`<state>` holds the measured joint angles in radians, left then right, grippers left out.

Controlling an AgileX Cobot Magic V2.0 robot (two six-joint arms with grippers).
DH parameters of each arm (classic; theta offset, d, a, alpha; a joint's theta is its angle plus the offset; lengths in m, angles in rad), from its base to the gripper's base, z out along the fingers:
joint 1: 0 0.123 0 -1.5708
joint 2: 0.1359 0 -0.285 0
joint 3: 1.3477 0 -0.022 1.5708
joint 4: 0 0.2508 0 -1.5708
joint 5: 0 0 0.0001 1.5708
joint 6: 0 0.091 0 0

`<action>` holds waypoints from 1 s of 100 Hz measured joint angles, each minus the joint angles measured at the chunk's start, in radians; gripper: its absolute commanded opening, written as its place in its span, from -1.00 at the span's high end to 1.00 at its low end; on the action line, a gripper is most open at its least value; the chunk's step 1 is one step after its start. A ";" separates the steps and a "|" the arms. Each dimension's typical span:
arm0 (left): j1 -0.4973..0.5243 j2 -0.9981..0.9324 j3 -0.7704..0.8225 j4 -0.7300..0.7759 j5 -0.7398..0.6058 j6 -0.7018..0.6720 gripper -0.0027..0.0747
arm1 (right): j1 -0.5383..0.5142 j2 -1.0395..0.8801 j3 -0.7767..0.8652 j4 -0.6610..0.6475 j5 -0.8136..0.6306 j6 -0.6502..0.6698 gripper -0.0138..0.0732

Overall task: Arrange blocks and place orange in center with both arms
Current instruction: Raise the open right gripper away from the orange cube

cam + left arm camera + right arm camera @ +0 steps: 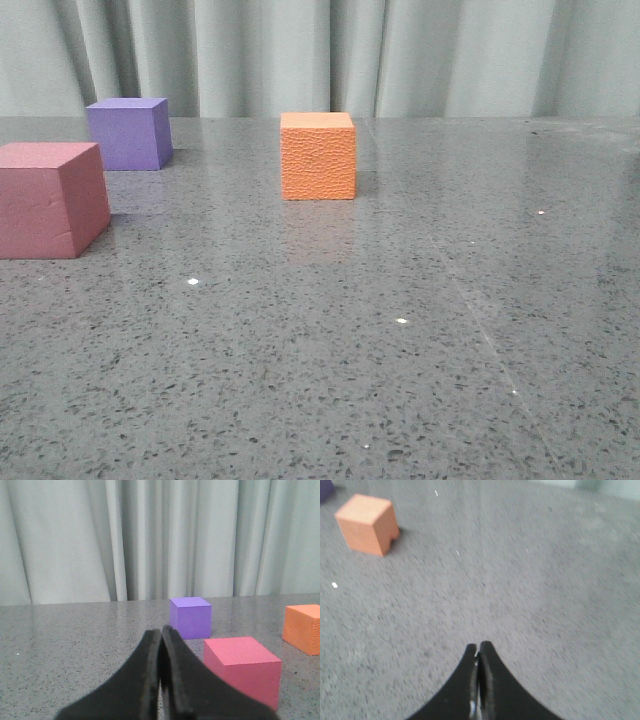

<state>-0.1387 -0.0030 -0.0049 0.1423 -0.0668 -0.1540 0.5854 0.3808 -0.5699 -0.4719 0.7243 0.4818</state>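
Standing on a grey speckled stone counter (420, 350) are three matte foam cubes, all upright and all apart from one another. Nearest the counter's far edge, toward its left side, sits the purple foam cube (128, 133). Closer to the near edge and hard against the left side is the pink-red foam cube (50, 199), cut off by the front view's border. The orange foam cube with a pebbled surface (318, 155) stands about midway across the counter, well to the right of the other two and between them in depth; a faint reflection of it shows on the polished top.

Pale grey-green pleated curtains (400, 55) hang behind the far edge.

From the left wrist view, the left end effector (161, 645) is clenched, its black fingers pressed together with nothing between them; the pink-red cube (242, 670) lies just beyond it, the purple cube (190, 617) farther on, and the orange cube (303, 628) off to the side.

From the right wrist view, which is blurred, the right end effector (478, 652) is likewise clenched on nothing, above bare counter, with the orange cube (366, 523) well apart from it.
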 measured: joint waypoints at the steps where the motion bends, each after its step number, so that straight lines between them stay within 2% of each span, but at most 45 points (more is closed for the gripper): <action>1: 0.000 0.000 0.000 0.000 0.000 0.000 0.98 | -0.004 -0.012 0.008 0.003 -0.021 0.000 0.84; 18: 0.000 0.000 0.000 0.000 0.000 0.000 0.98 | -0.152 -0.175 0.182 0.111 -0.188 -0.035 0.84; 40: 0.000 0.000 0.000 0.000 0.000 0.000 0.98 | -0.377 -0.357 0.358 0.410 -0.323 -0.358 0.84; 46: 0.000 0.000 0.000 0.000 0.000 0.000 0.98 | -0.426 -0.384 0.395 0.472 -0.347 -0.402 0.84; 58: 0.000 0.000 0.000 0.000 0.000 0.000 0.98 | -0.511 -0.391 0.451 0.512 -0.372 -0.433 0.84; 76: 0.000 0.000 0.000 0.000 0.000 0.000 0.98 | -0.541 -0.391 0.493 0.517 -0.387 -0.438 0.84; 100: 0.000 0.000 0.000 0.000 0.000 0.000 0.98 | -0.543 -0.391 0.573 0.507 -0.486 -0.438 0.84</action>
<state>-0.1387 -0.0030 -0.0049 0.1423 -0.0668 -0.1540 0.0423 -0.0107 0.0035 0.0346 0.2387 0.0433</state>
